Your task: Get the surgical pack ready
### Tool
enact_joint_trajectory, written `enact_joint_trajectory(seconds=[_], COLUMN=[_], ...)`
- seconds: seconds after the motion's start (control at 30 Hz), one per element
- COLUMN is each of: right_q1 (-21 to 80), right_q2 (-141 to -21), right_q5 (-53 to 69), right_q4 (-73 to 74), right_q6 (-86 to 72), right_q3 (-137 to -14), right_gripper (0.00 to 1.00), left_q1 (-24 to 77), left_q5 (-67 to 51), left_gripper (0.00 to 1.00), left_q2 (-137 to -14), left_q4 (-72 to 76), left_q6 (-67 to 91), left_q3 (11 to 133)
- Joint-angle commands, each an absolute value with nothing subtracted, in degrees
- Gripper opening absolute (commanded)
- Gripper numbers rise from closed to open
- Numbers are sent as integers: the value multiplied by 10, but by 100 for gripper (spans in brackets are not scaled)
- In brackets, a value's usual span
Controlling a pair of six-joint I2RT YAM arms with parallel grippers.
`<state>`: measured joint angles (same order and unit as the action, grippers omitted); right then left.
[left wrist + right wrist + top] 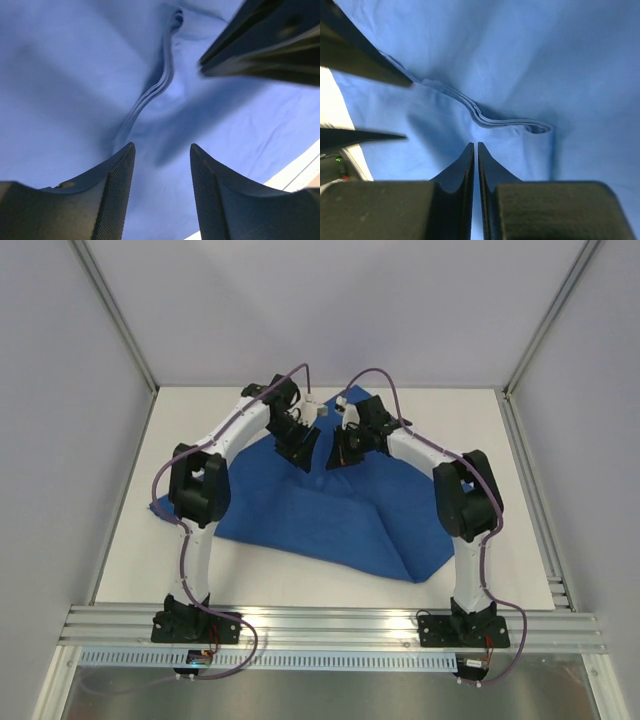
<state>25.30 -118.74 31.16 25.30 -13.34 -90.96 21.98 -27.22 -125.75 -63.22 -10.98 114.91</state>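
Observation:
The surgical pack shows only as a large royal-blue drape [330, 510] spread in a rumpled sheet on the white table; no tray, instruments or gauze show. A layered fold edge [155, 90] runs across the cloth and appears again in the right wrist view [490, 120]. My left gripper [162, 146] hangs open just over the cloth by that fold, with nothing between its fingers. My right gripper [475, 144] is shut, with only a thin slit between its fingers and nothing in it, pointing at the same fold. Both grippers face each other over the drape's far part [318, 455].
The white table [450, 420] is boxed in by pale walls and metal posts on three sides. An aluminium rail [330, 625] carrying both arm bases runs along the near edge. The table's white edge [300, 170] shows past the cloth in the left wrist view.

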Motion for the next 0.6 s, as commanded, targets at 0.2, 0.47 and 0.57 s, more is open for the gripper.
enact_joint_trajectory(seconds=[0.2, 0.47, 0.57], right_q1=[210, 196, 196], right_q2=[-1251, -1283, -1265], right_q5=[320, 301, 278], right_q4=[85, 128, 167], right_q6=[-287, -255, -233], right_q3=[-842, -888, -920], right_gripper=[3, 2, 4], left_q1=[220, 220, 220], left_q5=[-268, -247, -229], left_gripper=[56, 55, 56], left_q2=[-1308, -1316, -1317], left_q4=[-606, -605, -618], left_q6=[-103, -103, -110], left_q3=[1100, 1110, 1155])
